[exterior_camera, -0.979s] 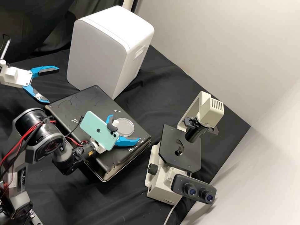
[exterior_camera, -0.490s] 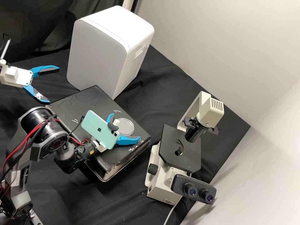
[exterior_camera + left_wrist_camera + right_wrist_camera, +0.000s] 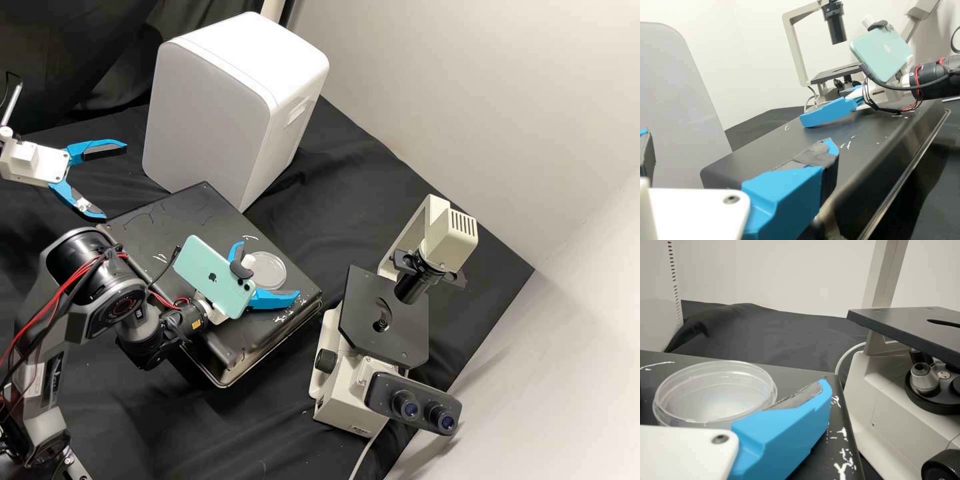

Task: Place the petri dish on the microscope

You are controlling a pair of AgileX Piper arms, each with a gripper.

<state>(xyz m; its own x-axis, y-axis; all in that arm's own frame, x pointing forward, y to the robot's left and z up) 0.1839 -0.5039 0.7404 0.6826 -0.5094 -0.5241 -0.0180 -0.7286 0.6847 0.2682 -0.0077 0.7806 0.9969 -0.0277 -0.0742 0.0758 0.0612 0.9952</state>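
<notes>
High view: right gripper [image 3: 267, 275] low over the black tray [image 3: 200, 220], jaws spread wide and holding nothing. One blue finger sits either side of the petri dish [image 3: 262, 269]. The near finger looks just beside the rim in the right wrist view, but contact is hard to call. Dish lies flat near the tray's 3 o'clock corner. The microscope [image 3: 373, 373] is at 4 o'clock from the dish, its black stage [image 3: 387, 320] bare. Left gripper [image 3: 113, 180] hangs at the tray's 10 o'clock, wide open and empty, beside the white appliance [image 3: 233, 100].

Handling, judged: clear thin plastic, so very light, stiff, slick and easy to crack. Pinch gently across opposite sides of the rim wall and keep it level.
</notes>
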